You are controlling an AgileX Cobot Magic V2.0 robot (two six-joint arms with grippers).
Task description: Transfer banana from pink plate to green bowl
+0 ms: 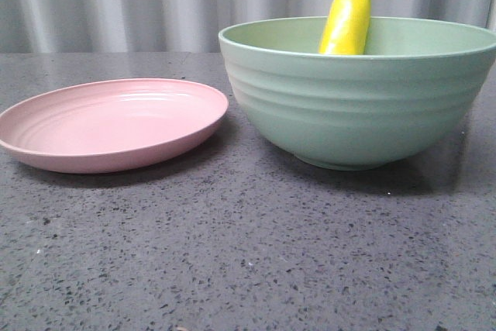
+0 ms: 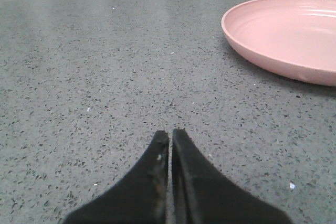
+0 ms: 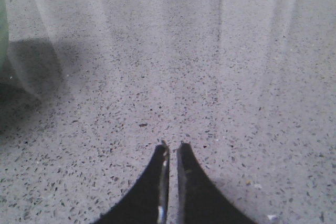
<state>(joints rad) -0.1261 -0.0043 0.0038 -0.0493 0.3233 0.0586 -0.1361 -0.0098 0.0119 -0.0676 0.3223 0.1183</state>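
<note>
Speckled grey table (image 1: 232,253) carries everything; both claws, left claw (image 2: 170,132) and right claw (image 3: 171,144), rest pinched together, empty, well apart from the green bowl (image 1: 356,106). Its banana (image 1: 346,19) leans upright and could topple out if nudged.

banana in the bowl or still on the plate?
In the bowl. The banana stands upright inside the green bowl, its tip above the rim; the pink plate is empty.

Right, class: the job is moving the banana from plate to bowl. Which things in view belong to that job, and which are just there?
Part of the job:
banana, standing in the bowl
green bowl
pink plate, nothing on it

Just there:
speckled grey table
grey curtain behind
left gripper and right gripper, both shut, holding nothing
</note>
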